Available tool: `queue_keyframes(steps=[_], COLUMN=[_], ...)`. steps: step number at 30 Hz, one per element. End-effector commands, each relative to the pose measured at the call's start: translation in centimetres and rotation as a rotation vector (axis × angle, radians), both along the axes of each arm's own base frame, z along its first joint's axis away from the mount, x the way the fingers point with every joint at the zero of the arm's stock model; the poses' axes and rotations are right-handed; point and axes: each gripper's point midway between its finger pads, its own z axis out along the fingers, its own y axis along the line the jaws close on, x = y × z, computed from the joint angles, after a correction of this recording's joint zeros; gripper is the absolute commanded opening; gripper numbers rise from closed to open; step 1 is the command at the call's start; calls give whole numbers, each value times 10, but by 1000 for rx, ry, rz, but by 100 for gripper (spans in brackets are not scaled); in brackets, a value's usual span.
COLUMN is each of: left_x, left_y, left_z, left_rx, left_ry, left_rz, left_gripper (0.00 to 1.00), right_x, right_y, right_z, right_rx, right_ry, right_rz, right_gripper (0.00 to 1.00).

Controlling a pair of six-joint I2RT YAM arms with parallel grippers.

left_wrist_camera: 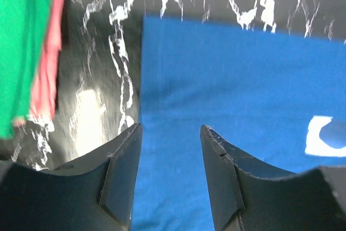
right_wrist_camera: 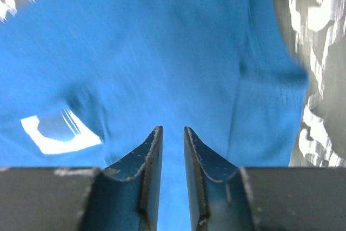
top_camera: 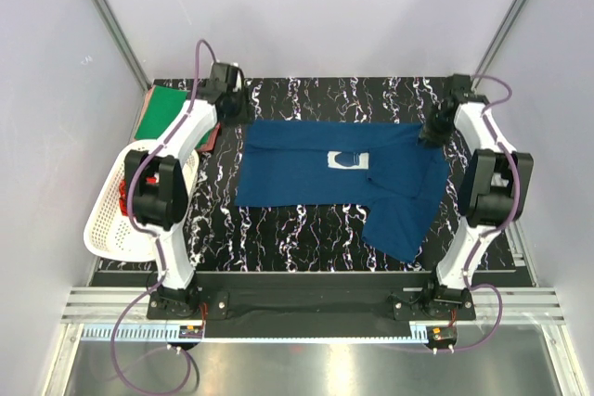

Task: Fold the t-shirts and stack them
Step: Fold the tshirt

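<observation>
A dark navy blue t-shirt (top_camera: 316,169) with a white print lies spread on the black marbled table, one sleeve hanging toward the near right. My left gripper (top_camera: 232,107) hovers over the shirt's far-left corner; in the left wrist view its jaws (left_wrist_camera: 170,133) are partly open and empty, with blue cloth (left_wrist_camera: 227,79) below. My right gripper (top_camera: 433,132) is over the shirt's far-right part; its jaws (right_wrist_camera: 173,131) stand a narrow gap apart above blue cloth (right_wrist_camera: 162,41). A green t-shirt (top_camera: 160,110) lies folded at the far left on a reddish-pink one (left_wrist_camera: 48,74).
A white lattice basket (top_camera: 107,224) stands at the left table edge beside the left arm, with something red (top_camera: 123,198) inside. Grey walls close in the left, right and back sides. The table's near strip (top_camera: 306,248) is bare marble.
</observation>
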Motion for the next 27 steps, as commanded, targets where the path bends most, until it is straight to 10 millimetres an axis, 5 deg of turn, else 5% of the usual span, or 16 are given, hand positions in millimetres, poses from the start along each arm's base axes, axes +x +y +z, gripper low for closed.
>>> queue_keyframes(steps=[1,9,17,19,23,27], left_x=[-23,-41,-63,-62,-69,-101], left_y=[-1,-25,2,4,-4,-37], left_z=[-24,-62,-98,-81,-35,4], left_rx=[-21,-175,-108,-105,-106,-71], left_ry=[50,120,233,194,122,45], left_rz=[16,-10,130,127,75,-75], left_gripper=[52,51,50,50,50,51], right_x=[-43,-85,-101,-105,-106,-137], right_y=[5,0,-12,-16,-17,0], right_z=[0,-50,-78,-72,-27,11], right_rx=[44,7,-60,-80,-72,25], right_ry=[80,170,198,211,180,156], right_rz=[-112,-143,-180,-186,-286,-402], right_gripper=[28,25,23,24,34,40])
